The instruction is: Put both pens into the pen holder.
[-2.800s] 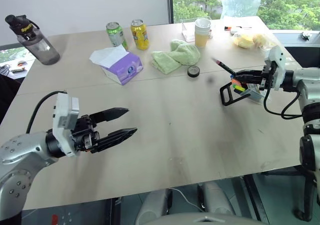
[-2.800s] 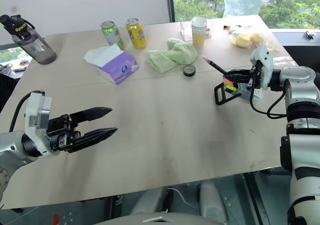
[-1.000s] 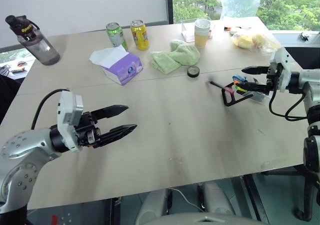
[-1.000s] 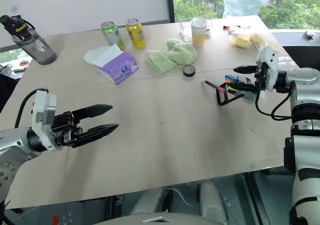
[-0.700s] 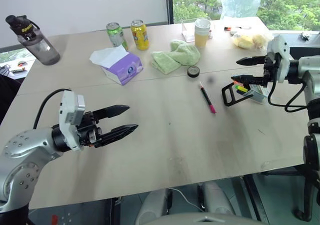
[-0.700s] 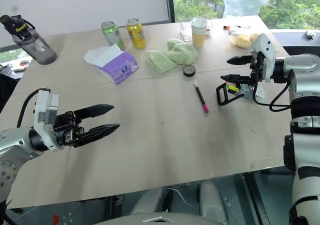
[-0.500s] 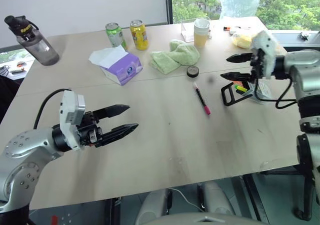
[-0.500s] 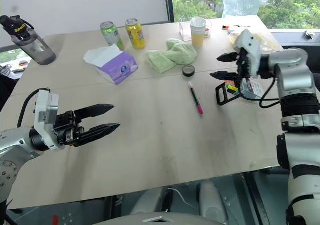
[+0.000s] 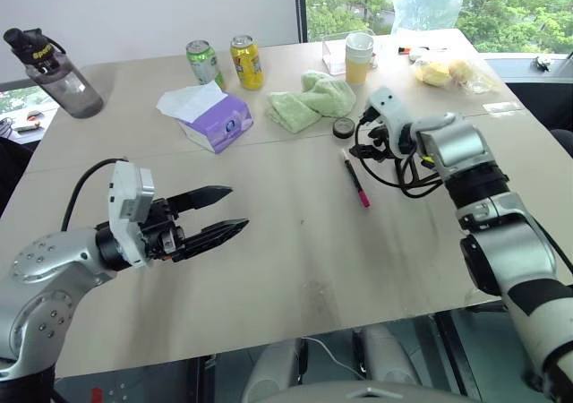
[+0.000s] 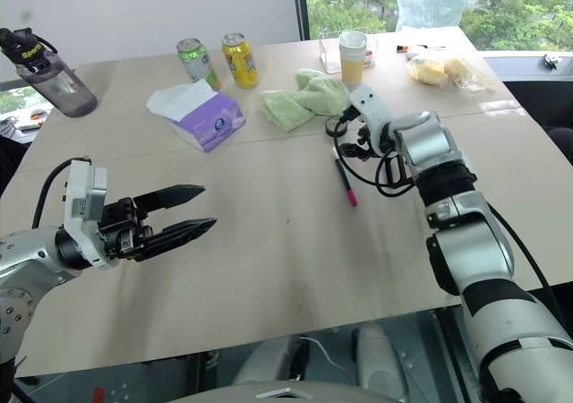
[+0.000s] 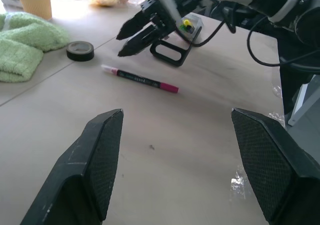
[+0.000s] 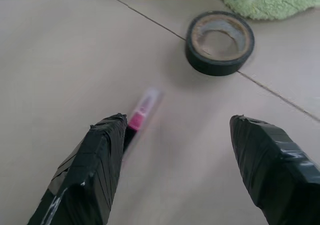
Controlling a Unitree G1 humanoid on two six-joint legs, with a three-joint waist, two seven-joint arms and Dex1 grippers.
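The pink-ended pen [image 9: 355, 178] is lying flat on the table [image 9: 295, 269], outside the pen holder [image 11: 176, 40]. The right gripper [image 12: 175, 150] is hanging over its end, jaws spread, grasping nothing. The left gripper [image 9: 221, 213] is hovering apart, open too

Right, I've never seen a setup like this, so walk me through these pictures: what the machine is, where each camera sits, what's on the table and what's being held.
It is a humanoid robot with two arms, each ending in two black fingers. Two pictures come from cameras in its head, looking down over the table. The other two come from cameras on each wrist, looking along that arm's fingers.

The left gripper hovers open over the table, holding nothing. The right gripper is open and empty too, reaching down near the pen with pink ends, which lies flat on the table. Behind that arm sits the pen holder.

Also there: a tape roll, a green cloth, a purple tissue box, two cans, a cup and a bottle.
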